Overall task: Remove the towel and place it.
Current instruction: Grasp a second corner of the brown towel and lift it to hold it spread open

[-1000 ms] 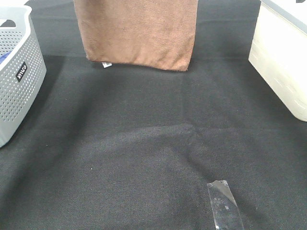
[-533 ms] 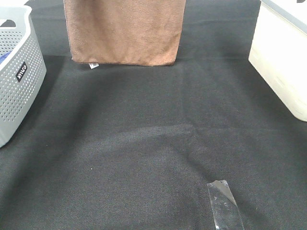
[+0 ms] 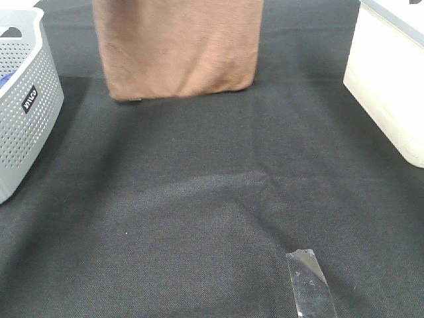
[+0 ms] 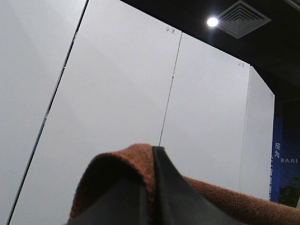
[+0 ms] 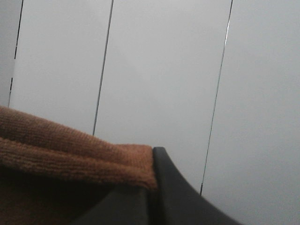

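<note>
And there's the towel [image 3: 177, 50] hanging spread over the far end of the black table covering [image 3: 199, 199], lower edge seemingly touching down, because left gripper [image 4: 151, 187] and right gripper [image 5: 151, 187] each clamp its top hem (corners held apart, so it drapes flat).

Soft, even light falls from overhead on the black worktop [image 3: 199, 218], leaving a paler sheen across its middle and a dim patch at the left. The towel [image 3: 175, 46] looks slightly blurred and casts a faint shadow under its hem. The tape [image 3: 310, 281] glints, and the white box [image 3: 391, 79] at right is nearly washed out. A ceiling lamp [image 4: 213, 21] glares in the left wrist view, where the left claw [image 4: 151, 192] is a dark, unfocused shape. The right claw [image 5: 152, 192] is equally dark, in a soft, grainy picture.
</note>
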Controlling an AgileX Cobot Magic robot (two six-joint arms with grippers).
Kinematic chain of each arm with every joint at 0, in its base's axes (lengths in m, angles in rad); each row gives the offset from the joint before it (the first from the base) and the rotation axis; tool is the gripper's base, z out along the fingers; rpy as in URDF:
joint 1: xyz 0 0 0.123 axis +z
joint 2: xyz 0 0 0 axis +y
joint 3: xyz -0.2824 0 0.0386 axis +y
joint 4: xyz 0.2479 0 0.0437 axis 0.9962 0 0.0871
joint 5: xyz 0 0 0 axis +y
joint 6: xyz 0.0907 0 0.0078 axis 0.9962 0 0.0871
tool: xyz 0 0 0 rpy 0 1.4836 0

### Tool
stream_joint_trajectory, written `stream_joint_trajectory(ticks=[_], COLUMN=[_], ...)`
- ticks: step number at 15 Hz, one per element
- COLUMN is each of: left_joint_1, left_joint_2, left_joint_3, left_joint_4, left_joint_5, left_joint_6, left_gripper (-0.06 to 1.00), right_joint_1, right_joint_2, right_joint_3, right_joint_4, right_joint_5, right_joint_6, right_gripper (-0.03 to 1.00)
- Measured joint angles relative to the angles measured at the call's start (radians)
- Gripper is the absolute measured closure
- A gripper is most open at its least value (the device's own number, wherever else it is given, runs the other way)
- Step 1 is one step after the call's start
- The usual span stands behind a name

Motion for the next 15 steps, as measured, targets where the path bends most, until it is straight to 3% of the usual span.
stream_joint_trajectory(ticks=[10,12,15], left_joint_1=[0.001,0.001,0.001], left_joint_2=[0.002,0.001,-0.016], left_joint_3=[0.000,0.000,0.000], left_joint_4=[0.000,-0.001,-0.014], left_joint_5=[0.051,0.162,0.456], left_joint_6=[-0.004,-0.004,-0.007], left_gripper=[0.94,0.94,0.94], right_joint_1=[-0.011,-0.015,-0.023], right_joint_2=[0.000,0.000,-0.008], right_joint_3=[0.000,0.000,0.000], right_joint_4=[0.000,0.000,0.042], right_joint_5=[0.031,0.102,0.337], right_joint_6=[0.019,0.049,0.078], right_gripper=[0.97,0.97,0.97])
